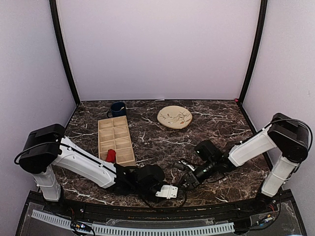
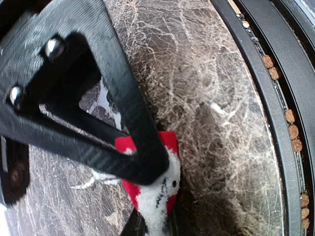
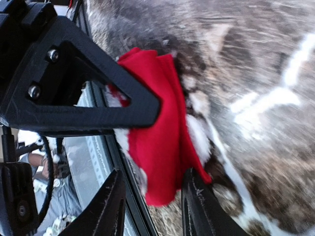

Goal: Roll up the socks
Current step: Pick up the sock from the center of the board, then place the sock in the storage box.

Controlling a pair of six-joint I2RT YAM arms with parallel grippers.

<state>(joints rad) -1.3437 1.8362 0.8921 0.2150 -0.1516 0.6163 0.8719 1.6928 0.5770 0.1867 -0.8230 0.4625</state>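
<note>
Left tool [image 2: 147, 199] pinches one sock [image 2: 170, 147]; right tool [image 3: 152, 147] looks slack around it.

Marble table [image 1: 216, 128] lies open at right; wooden tray [image 1: 114, 139] blocks the left.

One bright red fabric sock [image 1: 110, 156] sits bunched in the wooden tray's [image 1: 119, 133] near-left compartment. The second red, white-trimmed sock [image 3: 157, 132] lies crumpled right of that tray.

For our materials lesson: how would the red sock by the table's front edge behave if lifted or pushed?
The red sock looks floppy: it lies folded and creased. Its fluffy white trim suggests light, grippy fabric, unlikely to roll.
</note>
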